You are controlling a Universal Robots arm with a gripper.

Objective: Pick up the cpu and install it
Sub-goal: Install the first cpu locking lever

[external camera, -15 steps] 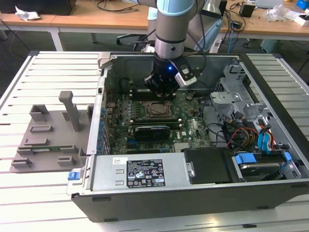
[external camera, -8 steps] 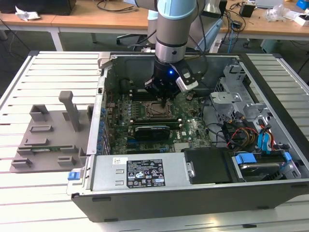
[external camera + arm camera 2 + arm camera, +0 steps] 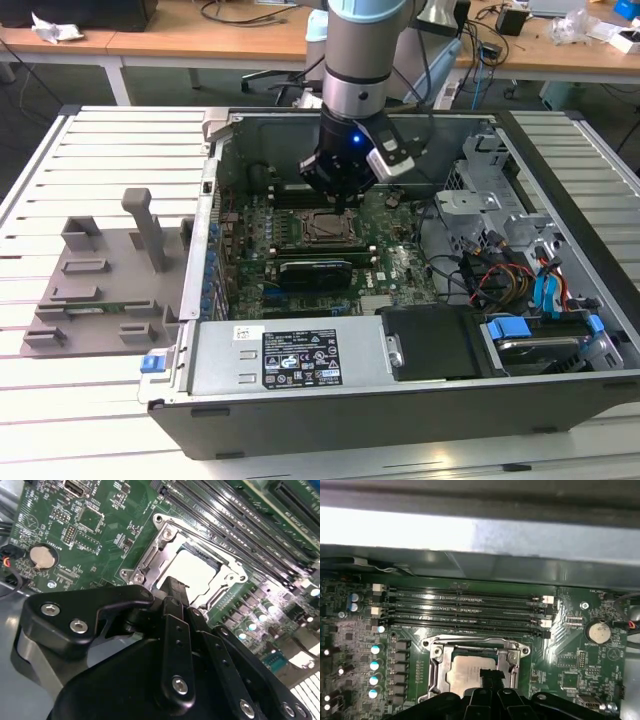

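Hovering black linkage tool [image 3: 172, 587] just above flat square silvery-grey cpu [image 3: 470, 672], sitting in dark metal-bracketed socket frame [image 3: 432, 655] on green motherboard [image 3: 400, 265]. Fingers looking pinched together, gripping nothing.

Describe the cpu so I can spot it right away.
Look inside the open computer case at the green motherboard. Below the long memory slots sits a metal socket frame; the cpu is the pale silvery square inside it, just ahead of the gripper.
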